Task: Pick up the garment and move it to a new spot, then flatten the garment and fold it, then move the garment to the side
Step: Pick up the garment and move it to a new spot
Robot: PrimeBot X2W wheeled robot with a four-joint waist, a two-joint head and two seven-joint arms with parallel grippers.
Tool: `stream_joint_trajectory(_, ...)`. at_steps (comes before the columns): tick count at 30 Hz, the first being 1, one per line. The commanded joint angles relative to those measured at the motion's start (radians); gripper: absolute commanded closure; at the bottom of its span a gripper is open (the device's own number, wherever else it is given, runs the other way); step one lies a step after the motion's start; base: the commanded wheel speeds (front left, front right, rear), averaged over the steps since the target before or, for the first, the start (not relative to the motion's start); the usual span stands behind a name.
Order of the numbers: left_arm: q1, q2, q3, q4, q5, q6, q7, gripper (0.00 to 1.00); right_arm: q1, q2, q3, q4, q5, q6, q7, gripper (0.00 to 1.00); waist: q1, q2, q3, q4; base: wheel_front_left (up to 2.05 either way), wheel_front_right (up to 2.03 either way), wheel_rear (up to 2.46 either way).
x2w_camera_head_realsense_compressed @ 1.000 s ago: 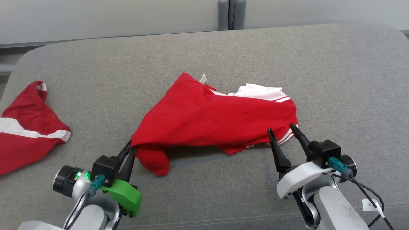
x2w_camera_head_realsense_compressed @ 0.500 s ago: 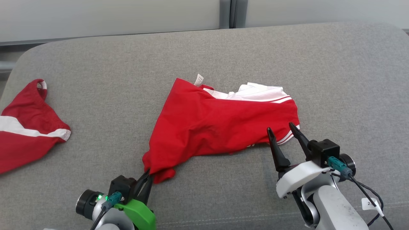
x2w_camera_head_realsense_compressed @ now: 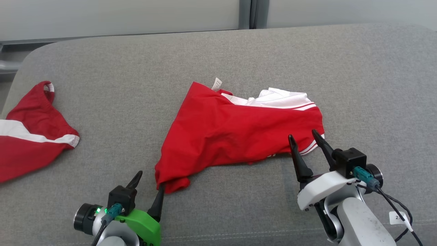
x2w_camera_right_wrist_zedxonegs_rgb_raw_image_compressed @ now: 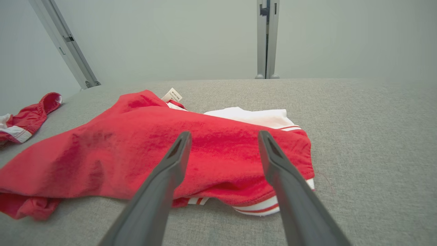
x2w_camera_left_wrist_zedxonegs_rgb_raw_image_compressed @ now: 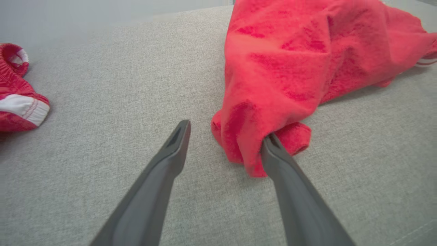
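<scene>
Two garments lie on the grey fabric-covered table (x2w_camera_head_realsense_compressed: 358, 85). The task's red garment (x2w_camera_head_realsense_compressed: 239, 136), with a white panel and striped hem, sits crumpled near the middle, its long edge running from a far point with a small white label (x2w_camera_head_realsense_compressed: 217, 83) down to a bunched near-left corner. A second red garment with a white band (x2w_camera_head_realsense_compressed: 30, 136) lies at the left edge, partly cut off by the head view, well apart from the first. Bare grey cloth stretches between the two, across the whole far side up to the rounded back edge, and widely to the right. There are two pincers. The left pincer (x2w_camera_head_realsense_compressed: 150, 179) has its fingers spread apart, holding nothing, with one fingertip touching the bunched corner and the other over bare table. The right pincer (x2w_camera_head_realsense_compressed: 302, 134) is also spread wide and empty, at the striped hem on the garment's near-right end; whether it touches the cloth cannot be told.
</scene>
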Motion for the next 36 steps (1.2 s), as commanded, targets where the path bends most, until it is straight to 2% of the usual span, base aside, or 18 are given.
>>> stream_joint_trajectory(1,0.018,0.000,-0.001,-0.016,0.006,0.011,-0.006,0.00,0.007,-0.004,-0.004,-0.003,0.001,0.000,-0.003,0.00,0.0000,0.0000,0.002,0.007,0.00,0.00,0.00)
stream_joint_trajectory(9,0.077,-0.017,-0.052,-0.122,0.019,0.030,0.032,0.00,-0.001,-0.002,-0.004,-0.004,-0.002,0.000,-0.003,0.00,0.0000,0.0000,0.017,0.024,0.00,0.00,0.00)
stream_joint_trajectory(14,0.086,-0.029,-0.074,-0.134,0.013,0.020,0.058,0.00,-0.006,-0.002,-0.003,-0.001,-0.005,0.000,-0.003,0.00,0.0000,0.0000,0.025,0.028,0.00,0.00,0.00)
stream_joint_trajectory(20,0.050,-0.041,-0.081,-0.050,0.000,0.006,0.066,0.00,-0.014,-0.001,0.012,0.004,0.002,0.000,-0.003,0.00,0.0000,0.0000,0.028,0.012,0.00,0.00,0.00)
stream_joint_trajectory(30,-0.044,-0.082,-0.046,0.139,-0.034,-0.015,0.013,0.00,-0.023,-0.007,0.021,0.008,0.010,0.000,-0.003,0.00,0.0000,0.0000,0.025,-0.024,0.00,0.00,0.00)
stream_joint_trajectory(35,-0.062,-0.100,-0.040,0.182,-0.040,-0.030,-0.005,0.00,-0.020,-0.008,0.021,0.009,0.011,0.000,-0.003,0.00,0.0000,0.0000,0.021,-0.033,0.00,0.00,0.00)
stream_joint_trajectory(36,-0.065,-0.102,-0.041,0.193,-0.041,-0.035,-0.008,0.25,-0.019,-0.008,0.019,0.010,0.010,0.000,-0.003,0.00,0.0000,0.0000,0.021,-0.034,0.00,0.00,0.00)
